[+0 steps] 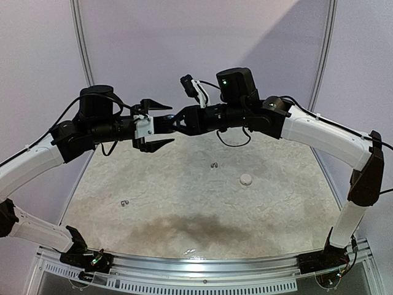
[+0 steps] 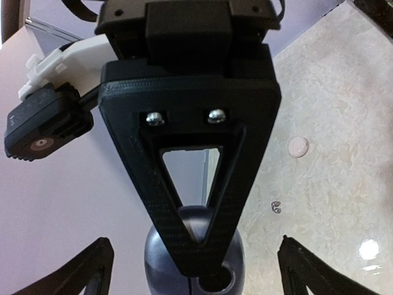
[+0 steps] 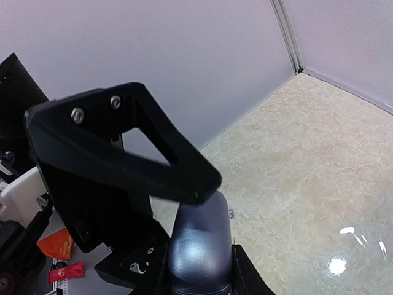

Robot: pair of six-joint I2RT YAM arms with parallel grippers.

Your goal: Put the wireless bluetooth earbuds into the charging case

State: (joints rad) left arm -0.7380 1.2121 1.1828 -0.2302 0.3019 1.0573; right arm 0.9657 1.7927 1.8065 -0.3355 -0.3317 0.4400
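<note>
Both arms were up in the air, nose to nose. The left gripper (image 2: 193,246) was splayed wide, gripping nothing. The right gripper (image 1: 180,123) was clamped on a rounded bluish-grey case (image 3: 199,246), right between the left one's fingers. Two tiny earbuds (image 1: 214,165) (image 1: 124,203) lay well apart on the bench (image 1: 184,203) below.

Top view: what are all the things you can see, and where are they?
earbud: 1, greyish, middle of table.
second earbud: 1, greyish, left part of table.
round thing: 1, white, on table right of the middle earbud.
case: 1, dark grey, in the air, gripped by the right tool.
table: 1, pale beige, mottled.
left tool: 1, black, open, facing the case.
right tool: 1, black, shut on the case.
</note>
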